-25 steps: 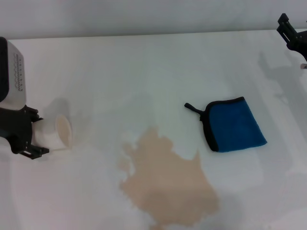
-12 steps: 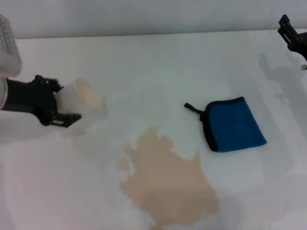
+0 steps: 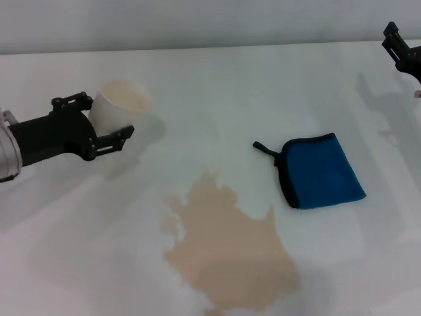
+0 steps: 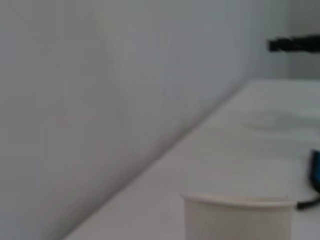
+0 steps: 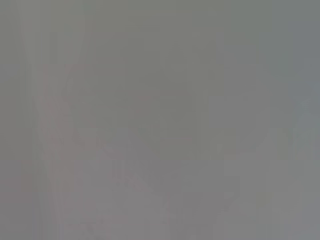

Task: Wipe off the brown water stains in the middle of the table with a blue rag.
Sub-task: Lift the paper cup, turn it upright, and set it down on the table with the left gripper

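The blue rag (image 3: 322,171) lies flat on the white table (image 3: 217,85), right of centre, with its black loop tab pointing left. The brown water stains (image 3: 230,247) form a pale tan puddle near the front middle, apart from the rag. At the far left my left gripper (image 3: 108,118) is shut on a cream paper cup (image 3: 118,105), held roughly upright above the table. The left wrist view shows the cup's rim (image 4: 237,202) and an edge of the blue rag (image 4: 316,170). My right gripper (image 3: 401,47) hangs at the far right back edge, away from the rag. The right wrist view is blank grey.
A pale grey wall runs behind the table's back edge. Bare white tabletop lies between the cup, the puddle and the rag. My right gripper (image 4: 295,44) also shows far off in the left wrist view.
My left gripper has carried the paper cup from lying on its side at the left edge up and to the right, turning it upright. Rag, puddle and right arm have not moved.
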Controlling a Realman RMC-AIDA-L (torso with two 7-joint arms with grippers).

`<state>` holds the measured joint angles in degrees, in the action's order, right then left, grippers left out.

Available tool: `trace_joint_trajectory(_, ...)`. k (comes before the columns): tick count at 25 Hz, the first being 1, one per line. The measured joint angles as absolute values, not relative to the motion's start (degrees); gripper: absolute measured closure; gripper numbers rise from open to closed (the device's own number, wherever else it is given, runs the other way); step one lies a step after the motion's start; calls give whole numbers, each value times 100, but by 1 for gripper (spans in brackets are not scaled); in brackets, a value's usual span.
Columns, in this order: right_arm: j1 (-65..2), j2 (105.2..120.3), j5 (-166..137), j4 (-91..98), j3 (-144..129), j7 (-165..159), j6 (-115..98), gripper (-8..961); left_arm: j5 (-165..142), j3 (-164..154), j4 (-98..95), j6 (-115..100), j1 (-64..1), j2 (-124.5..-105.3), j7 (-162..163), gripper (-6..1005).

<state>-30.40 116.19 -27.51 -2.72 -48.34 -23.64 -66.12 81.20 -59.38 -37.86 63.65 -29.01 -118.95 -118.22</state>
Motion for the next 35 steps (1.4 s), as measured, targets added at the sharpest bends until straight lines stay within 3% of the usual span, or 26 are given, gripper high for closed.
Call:
trace_joint_trajectory(13, -3081, 11619, -2760, -229, -4834, -2451, -6628, 106, 12295, -5974, -1138, 5737, -3027, -11963, -15141, 240)
trace_joint_trajectory(21, -3078, 11619, -2753, -213, -4825, -2525, -6637, 106, 12514, -5960, -416, 5091, -3485, -12009, -15249, 238)
trace_joint_trajectory(35, -3030, 11619, -2750, -211, -4825, -2523, -6648, 107, 12531, -5975, -242, 5027, -3339, -12032, -15299, 234)
